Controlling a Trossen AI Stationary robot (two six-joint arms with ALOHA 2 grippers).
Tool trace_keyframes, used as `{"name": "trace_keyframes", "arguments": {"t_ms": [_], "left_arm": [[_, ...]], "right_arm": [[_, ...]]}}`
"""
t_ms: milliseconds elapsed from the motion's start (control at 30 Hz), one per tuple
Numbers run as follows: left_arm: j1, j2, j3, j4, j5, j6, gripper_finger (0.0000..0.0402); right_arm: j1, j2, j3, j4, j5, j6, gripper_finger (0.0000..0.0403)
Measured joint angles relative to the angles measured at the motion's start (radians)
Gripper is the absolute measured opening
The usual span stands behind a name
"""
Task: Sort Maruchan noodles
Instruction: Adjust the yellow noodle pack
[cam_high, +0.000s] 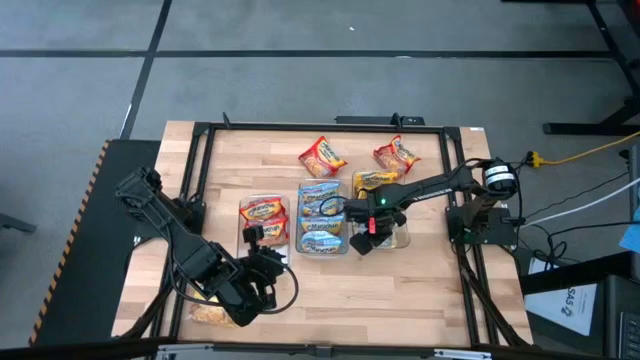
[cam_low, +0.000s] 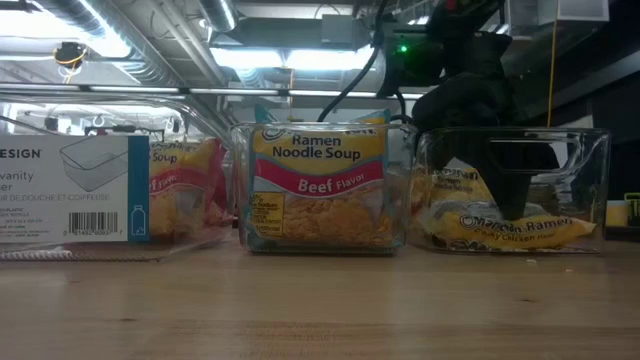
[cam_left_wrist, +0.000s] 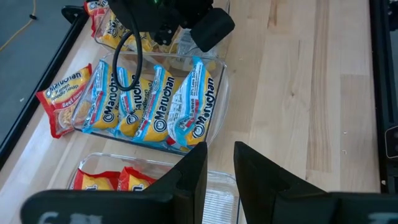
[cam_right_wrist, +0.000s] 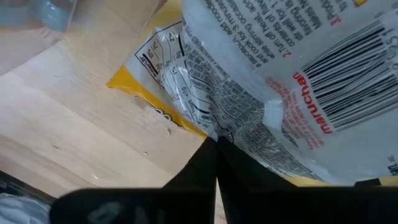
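from above we look straight down on the whole bench (cam_high: 330, 290). at bench-top height we face level across it, close to the clear bins (cam_low: 510, 190). our left wrist camera sees the middle bin (cam_left_wrist: 214, 99), shared with both; our right wrist camera sits nearly against packets.

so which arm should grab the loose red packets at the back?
Right, probably. The right claw sits in the yellow bin, nearer the loose red packets. The left claw hangs at the front.
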Motion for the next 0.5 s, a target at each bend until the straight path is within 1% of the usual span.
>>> {"name": "trace_keyframes", "arguments": {"t_ms": [167, 267, 400, 500], "left_arm": [[0.0, 0.0, 0.0, 0.0, -0.005, 0.0, 0.0073], [0.0, 0.0, 0.0, -0.001, -0.008, 0.0, 0.0073], [0.0, 0.0, 0.0, 0.0, -0.008, 0.0, 0.0073], [0.0, 0.0, 0.0, 0.0, -0.007, 0.0, 0.0073]], "right_arm": [[0.0, 0.0, 0.008, -0.018, -0.033, -0.029, 0.0002], [0.0, -0.005, 0.04, -0.042, -0.048, -0.049, 0.0002], [0.0, -0.006, 0.118, -0.163, -0.041, -0.095, 0.0001], [0.0, -0.006, 0.186, -0.257, 0.002, -0.127, 0.0001]]}}
